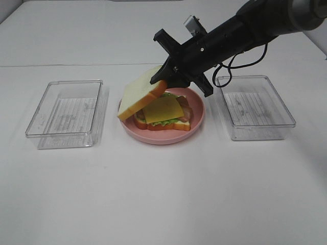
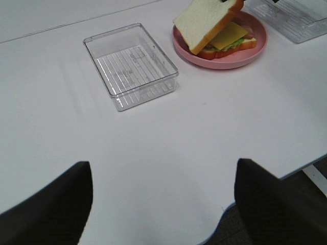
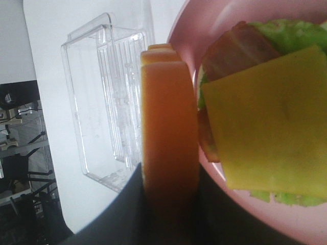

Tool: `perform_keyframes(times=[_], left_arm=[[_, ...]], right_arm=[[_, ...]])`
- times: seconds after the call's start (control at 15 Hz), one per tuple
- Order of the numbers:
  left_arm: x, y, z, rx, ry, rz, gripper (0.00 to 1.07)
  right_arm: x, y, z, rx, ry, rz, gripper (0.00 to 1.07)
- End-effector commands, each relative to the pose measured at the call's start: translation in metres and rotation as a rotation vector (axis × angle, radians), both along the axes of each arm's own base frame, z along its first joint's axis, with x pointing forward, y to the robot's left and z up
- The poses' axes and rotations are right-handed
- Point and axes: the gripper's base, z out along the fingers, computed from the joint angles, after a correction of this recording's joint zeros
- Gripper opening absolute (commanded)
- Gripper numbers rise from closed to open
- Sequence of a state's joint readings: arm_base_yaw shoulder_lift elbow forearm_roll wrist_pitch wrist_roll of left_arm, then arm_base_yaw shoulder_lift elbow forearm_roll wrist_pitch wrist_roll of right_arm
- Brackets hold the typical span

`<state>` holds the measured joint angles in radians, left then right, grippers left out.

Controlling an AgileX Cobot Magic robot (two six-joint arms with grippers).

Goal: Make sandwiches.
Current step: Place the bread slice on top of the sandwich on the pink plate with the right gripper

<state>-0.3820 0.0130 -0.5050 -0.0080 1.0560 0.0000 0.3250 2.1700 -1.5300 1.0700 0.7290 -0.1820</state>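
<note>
Exterior high | right fingers (image 1: 164, 77) pinched tilted top bread slice (image 1: 140, 98) over cheese (image 1: 162, 108) | left fingers (image 2: 163, 204) wide, empty | risk: slice could land skewed, shoving cheese.

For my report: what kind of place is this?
Probably a robot test bench, not a kitchen: a bare white table, toy sandwich on a pink plate, empty clear trays.
</note>
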Motion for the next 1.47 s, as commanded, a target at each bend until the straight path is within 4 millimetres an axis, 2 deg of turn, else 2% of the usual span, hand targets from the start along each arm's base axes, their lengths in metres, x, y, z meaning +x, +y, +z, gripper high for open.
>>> perform_keyframes(times=[0.07, 0.53, 0.6, 0.67, 0.87, 0.93, 1.0, 1.13, 1.47], left_arm=[[0.0, 0.0, 0.0, -0.007, -0.01, -0.001, 0.74], [0.0, 0.0, 0.0, -0.007, -0.01, -0.001, 0.74], [0.0, 0.0, 0.0, -0.007, -0.01, -0.001, 0.74], [0.0, 0.0, 0.0, -0.007, -0.01, -0.001, 0.74], [0.0, 0.0, 0.0, -0.007, -0.01, -0.001, 0.74], [0.0, 0.0, 0.0, -0.007, -0.01, -0.001, 0.74], [0.0, 0.0, 0.0, -0.007, -0.01, -0.001, 0.74], [0.0, 0.0, 0.0, -0.007, -0.01, -0.001, 0.74], [0.0, 0.0, 0.0, -0.007, -0.01, -0.001, 0.74]], right_arm=[[0.002, -0.002, -0.006, -0.04, -0.032, -0.002, 0.0], [0.0, -0.009, -0.01, -0.134, -0.03, 0.027, 0.0], [0.001, -0.01, -0.011, -0.153, -0.029, 0.026, 0.04], [0.0, -0.011, -0.012, -0.17, -0.029, 0.029, 0.15], [0.0, -0.014, -0.012, -0.208, -0.039, 0.045, 0.65], [0.0, -0.015, -0.009, -0.225, -0.055, 0.057, 0.76], [-0.001, -0.017, -0.007, -0.248, -0.07, 0.072, 0.82], [-0.002, -0.021, -0.001, -0.302, -0.1, 0.097, 0.84], [-0.02, -0.043, 0.054, -0.507, -0.184, 0.177, 0.83]])
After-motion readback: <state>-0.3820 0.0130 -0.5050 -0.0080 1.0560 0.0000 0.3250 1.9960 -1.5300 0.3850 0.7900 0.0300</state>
